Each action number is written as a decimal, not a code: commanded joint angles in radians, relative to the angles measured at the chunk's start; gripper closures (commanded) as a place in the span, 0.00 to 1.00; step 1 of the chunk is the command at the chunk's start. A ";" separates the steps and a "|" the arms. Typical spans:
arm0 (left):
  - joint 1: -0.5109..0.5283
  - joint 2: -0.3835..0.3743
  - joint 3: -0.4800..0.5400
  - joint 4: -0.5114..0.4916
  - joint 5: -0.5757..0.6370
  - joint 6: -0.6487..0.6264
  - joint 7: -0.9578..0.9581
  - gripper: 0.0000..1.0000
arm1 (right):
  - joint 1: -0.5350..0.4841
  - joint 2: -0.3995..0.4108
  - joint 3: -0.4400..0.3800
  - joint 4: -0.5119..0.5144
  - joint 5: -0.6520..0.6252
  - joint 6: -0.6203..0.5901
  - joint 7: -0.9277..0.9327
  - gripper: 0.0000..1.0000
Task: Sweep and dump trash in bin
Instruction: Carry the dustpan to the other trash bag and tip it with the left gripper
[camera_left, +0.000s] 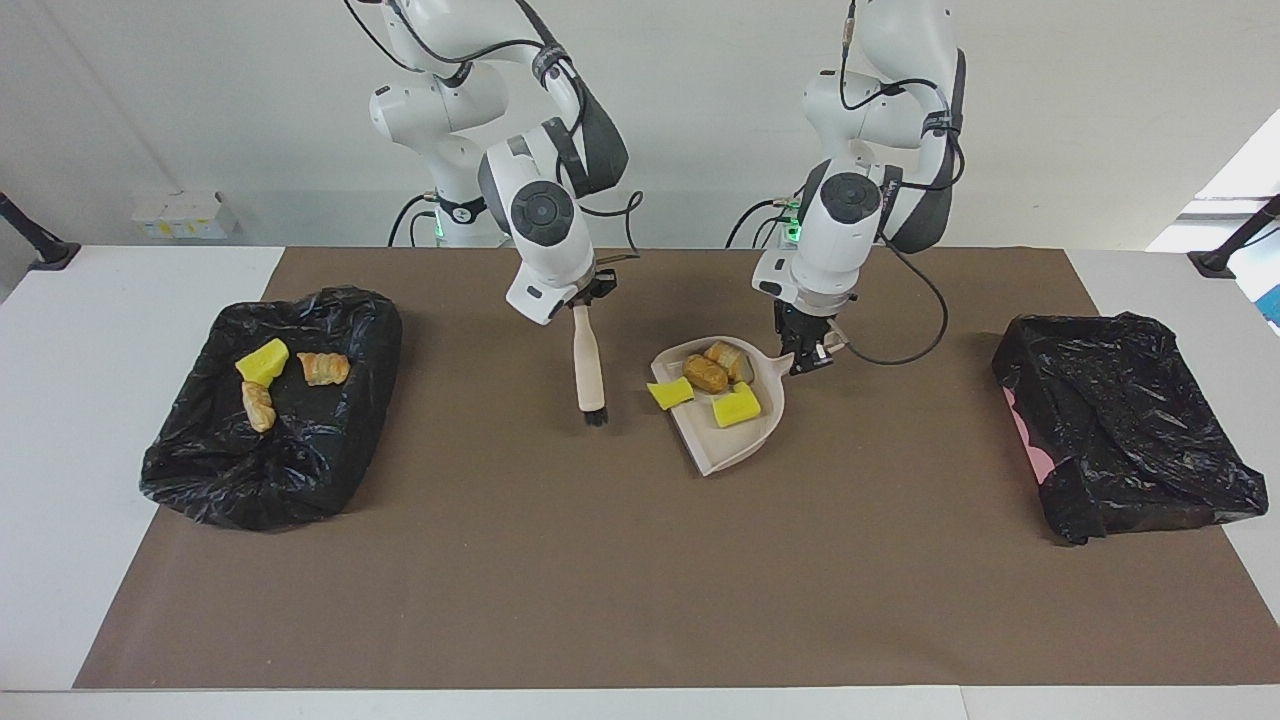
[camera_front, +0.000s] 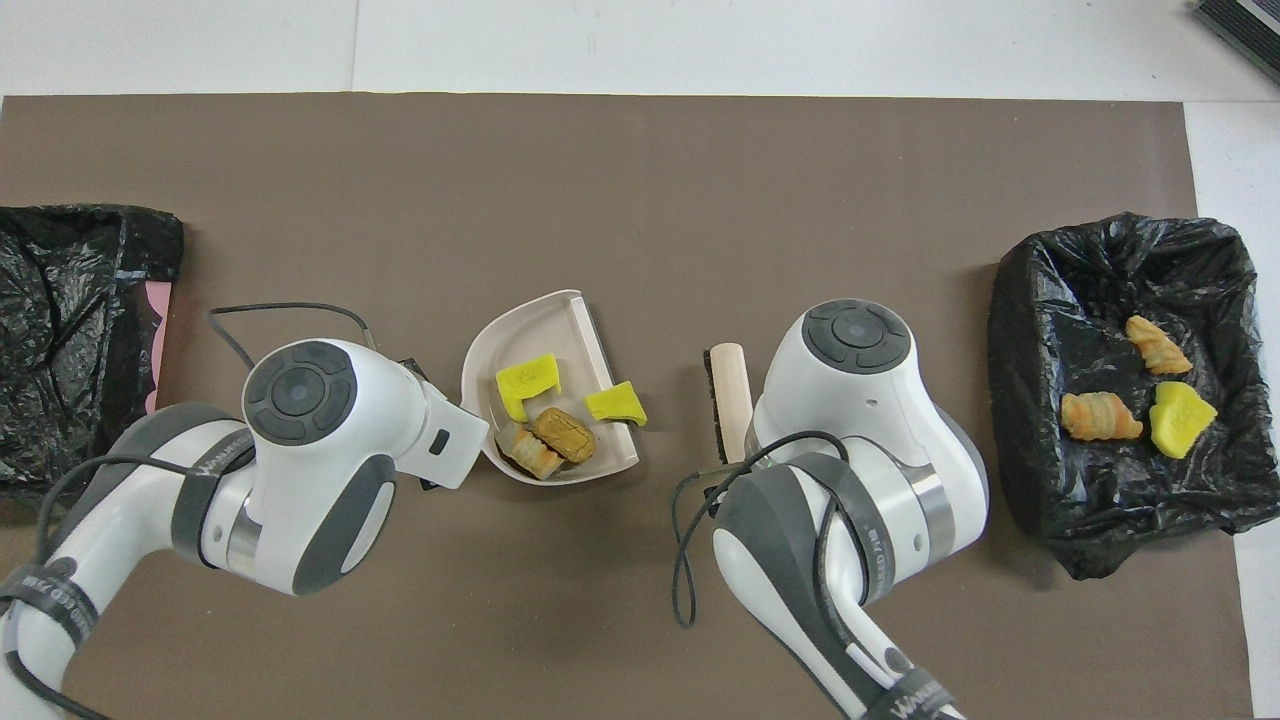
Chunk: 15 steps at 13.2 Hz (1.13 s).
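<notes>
Sweeping nearly done: right gripper (camera_left: 590, 292) fingers clamp the brush (camera_left: 589, 372) beside the loaded dustpan (camera_left: 735, 440), left gripper (camera_left: 806, 352) fingers clamping its handle, one yellow sponge chunk (camera_left: 669, 393) straddling the lip before lift-off toward the bin (camera_left: 215, 470).

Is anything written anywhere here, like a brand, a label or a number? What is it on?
Left arm's grey band: white lettering, starts "WA", the rest too blurred to read.
Right arm's grey band: same kind of lettering, starts "WAN", cut off by the picture's edge.
Right arm's upper band: small print, too blurred to read.
Dustpan, brush, both black bin bags: no text visible.
</notes>
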 joint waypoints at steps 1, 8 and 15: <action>0.080 -0.039 -0.004 0.022 0.002 -0.036 0.124 1.00 | 0.099 -0.018 0.006 -0.047 -0.014 0.048 0.160 1.00; 0.416 -0.063 0.001 0.167 -0.062 -0.254 0.650 1.00 | 0.360 0.170 0.011 0.131 0.032 0.103 0.493 1.00; 0.812 -0.043 0.003 0.315 -0.278 -0.370 1.005 1.00 | 0.423 0.200 0.009 0.127 0.050 0.149 0.520 0.99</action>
